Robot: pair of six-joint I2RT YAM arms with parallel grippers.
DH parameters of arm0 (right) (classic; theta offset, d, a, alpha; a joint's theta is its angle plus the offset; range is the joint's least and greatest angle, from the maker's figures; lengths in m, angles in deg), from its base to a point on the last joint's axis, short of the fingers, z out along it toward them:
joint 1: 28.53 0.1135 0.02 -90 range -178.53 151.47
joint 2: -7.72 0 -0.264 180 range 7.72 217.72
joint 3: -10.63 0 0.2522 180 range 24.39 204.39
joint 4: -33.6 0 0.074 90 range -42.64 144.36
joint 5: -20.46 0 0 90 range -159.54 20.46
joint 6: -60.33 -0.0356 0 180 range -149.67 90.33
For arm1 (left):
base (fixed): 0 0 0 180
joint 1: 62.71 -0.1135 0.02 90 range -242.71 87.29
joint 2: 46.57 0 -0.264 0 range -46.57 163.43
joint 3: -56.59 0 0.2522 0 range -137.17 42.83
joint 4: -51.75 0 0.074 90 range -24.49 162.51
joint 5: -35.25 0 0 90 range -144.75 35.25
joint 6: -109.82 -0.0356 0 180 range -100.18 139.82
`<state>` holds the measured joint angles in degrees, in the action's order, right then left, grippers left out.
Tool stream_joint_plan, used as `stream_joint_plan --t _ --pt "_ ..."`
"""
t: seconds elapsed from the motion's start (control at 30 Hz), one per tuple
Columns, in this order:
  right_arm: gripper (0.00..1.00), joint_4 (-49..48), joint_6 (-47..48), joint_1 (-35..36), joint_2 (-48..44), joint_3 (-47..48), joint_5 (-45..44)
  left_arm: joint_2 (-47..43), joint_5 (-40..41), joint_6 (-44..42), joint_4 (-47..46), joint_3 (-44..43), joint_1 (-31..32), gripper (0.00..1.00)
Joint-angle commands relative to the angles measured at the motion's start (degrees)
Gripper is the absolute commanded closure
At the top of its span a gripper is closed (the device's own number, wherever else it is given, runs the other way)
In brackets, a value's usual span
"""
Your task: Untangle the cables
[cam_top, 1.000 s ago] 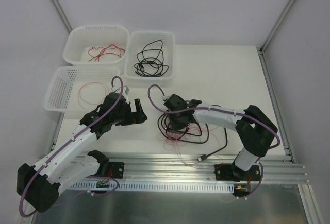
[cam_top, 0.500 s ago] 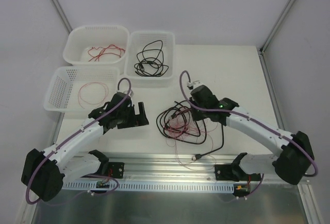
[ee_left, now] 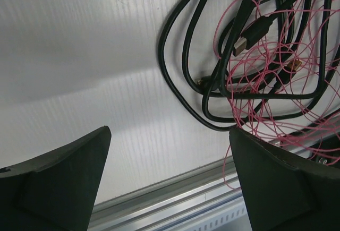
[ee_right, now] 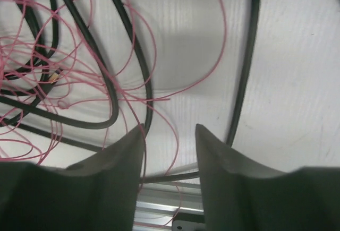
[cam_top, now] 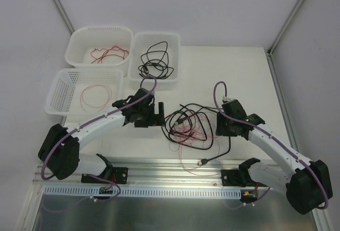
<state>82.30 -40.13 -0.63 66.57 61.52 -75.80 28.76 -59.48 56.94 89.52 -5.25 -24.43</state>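
Left gripper (ee_left: 169,135): fingers spread wide, nothing between them; it hovers over bare table (cam_top: 234,71) just left of the tangle (cam_top: 188,127).

Right gripper (ee_right: 170,130): fingers partly apart, a narrow gap between the tips; nothing visibly pinched; a black cable (ee_right: 245,56) and loops of red wire (ee_right: 159,90) lie on the table under and beside the tips; it sits at the right edge of the tangle.

Tangle: black cables and thin red wires looped through one another at mid-table between the two grippers; several plug ends lie inside the loops; a black tail runs to another plug (cam_top: 203,162) at the rail (cam_top: 159,168).

Back left: three white baskets; one (cam_top: 101,28) holds red wire, one (cam_top: 156,33) black cable, one (cam_top: 90,70) a red loop.
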Motion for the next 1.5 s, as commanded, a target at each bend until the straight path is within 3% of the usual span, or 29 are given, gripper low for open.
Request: stream_joint_plan --t 0.0,0.2,0.4,0.47,0.5,0.6,0.83,1.23,1.37,1.47 --pt "0.5 -4.3 0.7 0.0 0.1 0.3 5.7 3.9 2.3 1.6 -1.9 -3.5 0.8 0.05" --pt "0.39 -7.1 1.7 0.2 1.4 1.2 14.1 12.2 3.7 1.7 -4.1 -8.2 1.2 0.17" --pt "0.35 -5.3 4.5 2.4 -2.5 2.6 14.3 17.1 2.2 1.8 -5.4 -11.5 1.4 0.33" --pt "0.34 -4.5 4.8 3.7 -4.0 2.7 13.6 16.0 6.0 0.8 -5.3 -10.4 1.3 0.43" --pt "0.34 -4.3 4.7 4.3 -4.4 2.8 13.4 14.5 7.4 0.6 -5.3 -9.6 1.2 0.6" --pt "0.3 -4.1 4.9 5.1 -6.3 2.7 13.2 13.4 9.7 -0.5 -5.2 -7.7 1.3 0.74" --pt "0.22 -3.7 5.7 6.4 -8.8 3.5 13.2 19.0 7.6 -1.0 -5.4 -8.2 1.4 0.72" --pt "0.2 -3.1 5.5 8.2 -8.9 4.2 12.6 27.8 10.4 -1.4 -5.3 -12.0 5.2 0.7" --pt "0.19 -3.5 5.3 9.5 -8.1 4.9 12.2 30.7 12.5 0.1 -4.5 -12.4 7.6 0.8" --pt "0.19 -4.5 4.7 10.3 -7.7 5.1 12.3 31.2 13.9 0.9 -3.9 -11.3 7.8 0.98"
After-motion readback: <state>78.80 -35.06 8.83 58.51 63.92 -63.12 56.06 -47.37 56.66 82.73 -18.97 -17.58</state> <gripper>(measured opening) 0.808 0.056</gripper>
